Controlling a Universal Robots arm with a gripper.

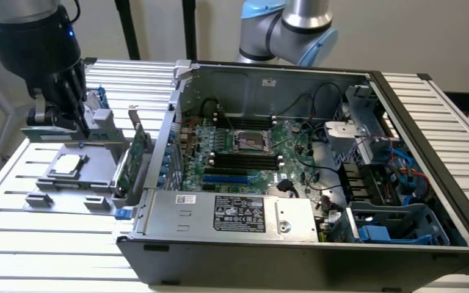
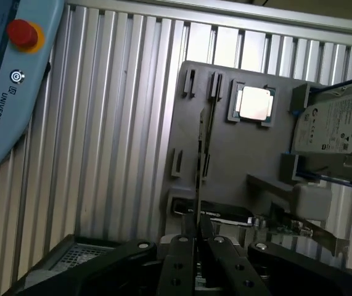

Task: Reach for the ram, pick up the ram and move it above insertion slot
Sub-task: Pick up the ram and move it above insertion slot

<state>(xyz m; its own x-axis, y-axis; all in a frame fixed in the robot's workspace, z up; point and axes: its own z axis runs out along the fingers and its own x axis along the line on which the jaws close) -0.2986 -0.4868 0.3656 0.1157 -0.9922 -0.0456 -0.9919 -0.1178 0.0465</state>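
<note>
My black gripper [image 1: 59, 125] hangs over the grey parts holder [image 1: 71, 183] at the exterior view's left, outside the computer case. In the wrist view its fingers [image 2: 185, 246] stand close together, shut on the ram [image 2: 203, 142]. The ram shows edge-on as a thin dark line running away from the gripper [image 2: 198, 237] over the holder [image 2: 237, 160]. The insertion slot is one of several parallel black sockets [image 1: 243, 160] on the green motherboard inside the open case, well to the exterior view's right of the gripper.
The holder also carries a silver processor [image 2: 254, 102], a hard drive [image 2: 336, 123] and an upright green expansion card [image 1: 137, 152]. The case's metal wall [image 1: 169, 140] stands between holder and motherboard. A blue teach pendant [image 2: 9, 80] lies on the ribbed table.
</note>
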